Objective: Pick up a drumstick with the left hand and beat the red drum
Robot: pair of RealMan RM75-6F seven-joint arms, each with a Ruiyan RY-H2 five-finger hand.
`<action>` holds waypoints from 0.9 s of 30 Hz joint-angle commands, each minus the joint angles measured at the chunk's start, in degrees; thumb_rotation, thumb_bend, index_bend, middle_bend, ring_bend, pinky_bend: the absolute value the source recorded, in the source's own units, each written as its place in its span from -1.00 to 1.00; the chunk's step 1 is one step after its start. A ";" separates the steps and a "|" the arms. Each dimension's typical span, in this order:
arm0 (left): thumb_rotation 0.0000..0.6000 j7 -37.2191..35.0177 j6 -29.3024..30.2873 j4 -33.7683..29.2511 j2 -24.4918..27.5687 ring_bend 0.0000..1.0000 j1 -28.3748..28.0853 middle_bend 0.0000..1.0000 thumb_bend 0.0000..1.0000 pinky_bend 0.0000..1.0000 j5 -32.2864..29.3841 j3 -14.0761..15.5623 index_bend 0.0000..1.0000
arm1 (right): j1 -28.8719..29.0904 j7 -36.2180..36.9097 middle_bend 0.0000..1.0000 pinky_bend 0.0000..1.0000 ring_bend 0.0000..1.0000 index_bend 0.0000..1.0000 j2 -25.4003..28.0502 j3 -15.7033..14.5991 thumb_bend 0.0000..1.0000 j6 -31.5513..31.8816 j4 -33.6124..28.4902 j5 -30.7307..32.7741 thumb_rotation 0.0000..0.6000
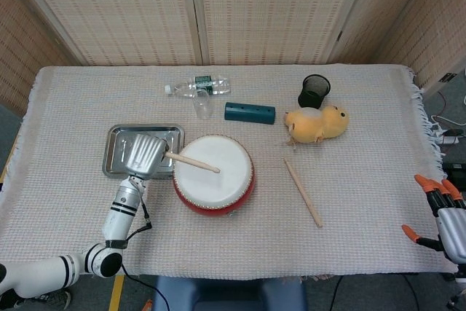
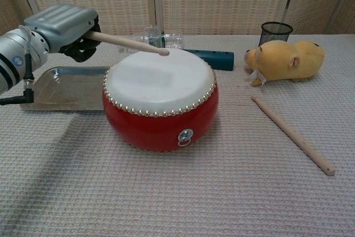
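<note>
Nearest us on the desk (image 2: 166,203), covered by a woven off-white cloth, we see the red drum (image 2: 160,99): squat red body, white skin on top, a row of brass studs around the rim and a small metal ring handle on the front; it sits at centre, just right of a metal tray (image 2: 69,87). Right of the drum a second drumstick (image 2: 292,134) lies loose on the cloth, plain light wood, apart from everything. At the desk's right edge in the head view the right hand (image 1: 443,213) shows with orange-tipped fingers apart, holding nothing. The left hand (image 2: 64,30), grey metal shell, is above the tray, fingers curled around the butt of a drumstick (image 2: 126,43); the stick slants right over the drumhead, its rounded tip up above the skin's far edge in the chest view, not touching it as far as we can tell. Further back a yellow plush toy (image 2: 285,59) lies on its side, with a black mesh cup (image 2: 275,32) behind it. A dark teal bar (image 1: 250,113) lies behind the drum, then a clear glass (image 1: 203,106) and a plastic bottle (image 1: 196,86) on its side; its label is green but too small for us to read.
</note>
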 commanded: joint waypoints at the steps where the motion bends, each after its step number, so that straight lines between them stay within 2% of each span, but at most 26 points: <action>1: 1.00 4.92 -1.73 4.50 -0.91 1.00 -1.00 1.00 0.53 1.00 0.86 2.64 1.00 | -0.02 0.15 -0.80 -0.97 -1.00 -1.00 -0.01 0.01 -0.61 0.01 0.15 0.07 1.00; 4: 1.00 5.92 -1.62 6.15 -1.84 1.00 -1.02 1.00 0.53 1.00 0.68 2.93 1.00 | -0.04 0.32 -0.80 -0.97 -1.00 -1.00 -0.02 -0.02 -0.61 0.04 0.34 0.10 1.00; 6: 1.00 4.25 -1.29 5.21 -1.67 1.00 -0.59 1.00 0.53 1.00 -0.21 1.88 1.00 | -0.07 0.51 -0.80 -0.97 -1.00 -1.00 -0.06 0.04 -0.61 0.03 0.53 0.32 1.00; 11: 1.00 -4.33 -0.49 -1.62 0.52 1.00 1.20 1.00 0.53 1.00 -4.10 -3.12 1.00 | 0.01 0.75 -0.80 -0.97 -1.00 -1.00 -0.09 0.11 -0.61 0.04 0.73 0.34 1.00; 13: 1.00 -5.36 -1.70 -3.66 1.94 1.00 1.32 1.00 0.53 1.00 -5.64 -3.86 1.00 | 0.10 0.82 -0.80 -0.97 -1.00 -1.00 -0.09 0.12 -0.61 -0.03 0.69 0.29 1.00; 16: 1.00 -2.96 -1.80 -2.81 2.09 1.00 0.84 1.00 0.52 1.00 -5.18 -2.63 1.00 | 0.12 0.82 -0.80 -0.97 -1.00 -1.00 -0.17 0.13 -0.61 -0.08 0.75 0.39 1.00; 20: 1.00 3.32 -0.65 3.94 -0.85 1.00 -0.44 1.00 0.52 1.00 -1.14 1.63 1.00 | 0.17 0.96 -0.80 -0.97 -1.00 -1.00 -0.32 0.13 -0.61 -0.28 0.93 0.59 1.00; 23: 1.00 5.45 0.44 8.04 -2.93 1.00 -0.76 1.00 0.52 1.00 1.34 3.41 1.00 | 0.16 1.09 -0.80 -0.97 -1.00 -1.00 -0.28 0.12 -0.61 -0.25 1.00 0.59 1.00; 25: 1.00 5.07 0.41 8.26 -3.20 1.00 -0.62 1.00 0.53 1.00 1.20 3.23 1.00 | 0.12 1.09 -0.80 -0.97 -1.00 -1.00 -0.21 0.15 -0.61 -0.17 0.99 0.64 1.00; 27: 1.00 2.72 0.20 6.69 -2.57 1.00 -0.29 1.00 0.53 1.00 -0.13 1.56 1.00 | 0.08 1.16 -0.80 -0.97 -1.00 -1.00 -0.18 0.18 -0.61 -0.01 0.98 0.63 1.00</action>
